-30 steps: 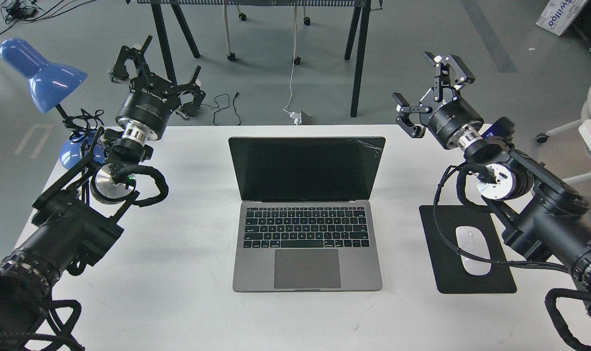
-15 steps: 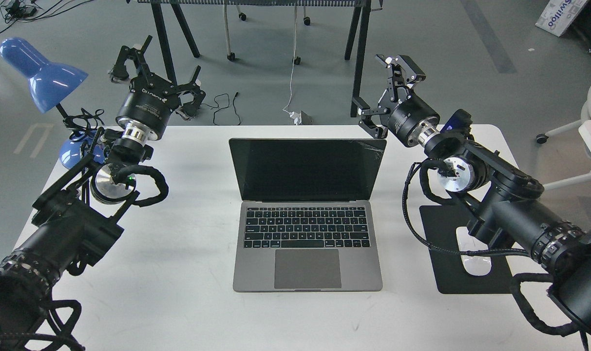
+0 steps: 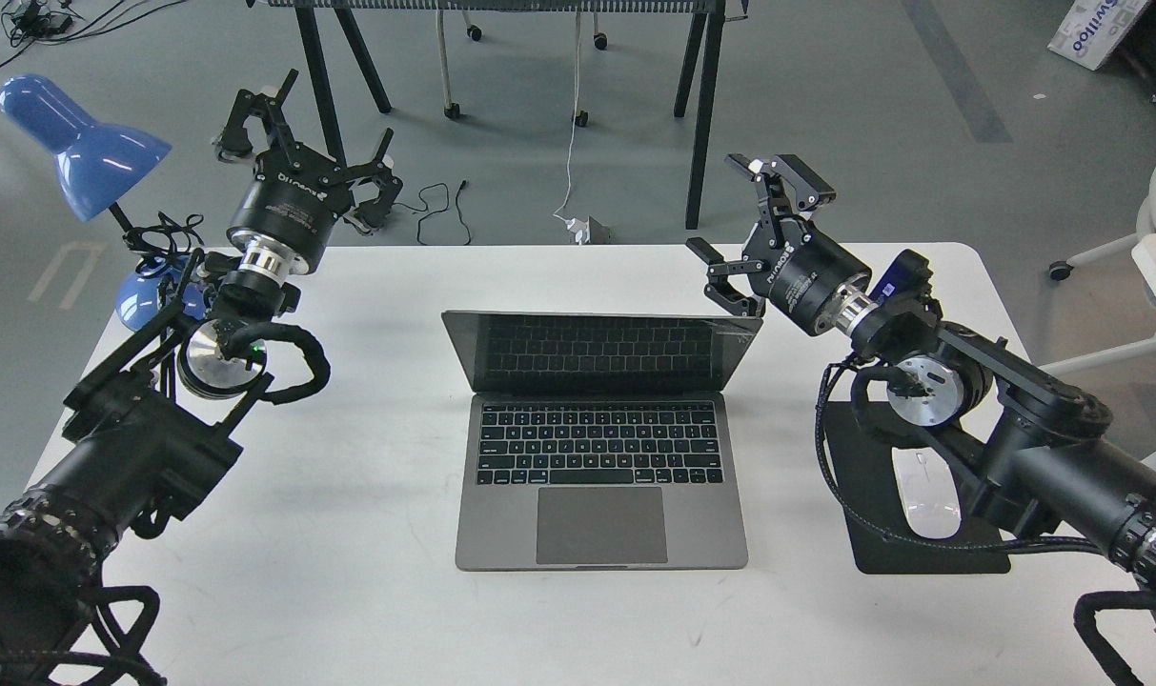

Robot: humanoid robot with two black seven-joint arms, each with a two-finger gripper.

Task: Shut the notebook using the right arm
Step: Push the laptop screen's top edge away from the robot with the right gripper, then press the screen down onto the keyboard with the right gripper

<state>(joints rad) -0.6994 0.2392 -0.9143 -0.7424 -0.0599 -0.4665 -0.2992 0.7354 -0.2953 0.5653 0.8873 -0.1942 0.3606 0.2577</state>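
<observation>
Grey aluminium is what I am working on: the notebook [image 3: 600,448] sits square in the middle of the white table [image 3: 349,572], its base flat and its front edge facing the near edge. The lid leans forward over the keyboard, partly folded, and the dark screen mirrors the keys. I judge the closing to be underway but not finished, since a clear wedge of space shows between lid and base.

My right gripper [image 3: 744,233] hangs at the lid's far right corner, towards the far edge of the table. Its 2 fingers are spread wide and grip nothing. The lower finger [image 3: 720,276] sits just behind and above the lid's top edge; whether it actually touches the metal I cannot tell from this angle. I read that placement as deliberate: pushing on the top rim from behind gives the most leverage about the hinge, and spread fingers make a broad pusher with no need to pinch.

The right arm [image 3: 1016,429] crosses above the black mouse pad [image 3: 921,553] and white mouse [image 3: 928,491] near the right edge, so its cable needs watching there.

My left gripper [image 3: 301,143], fingers also apart and empty, is parked over the far left corner beside the blue lamp [image 3: 77,143], well away from the notebook.
</observation>
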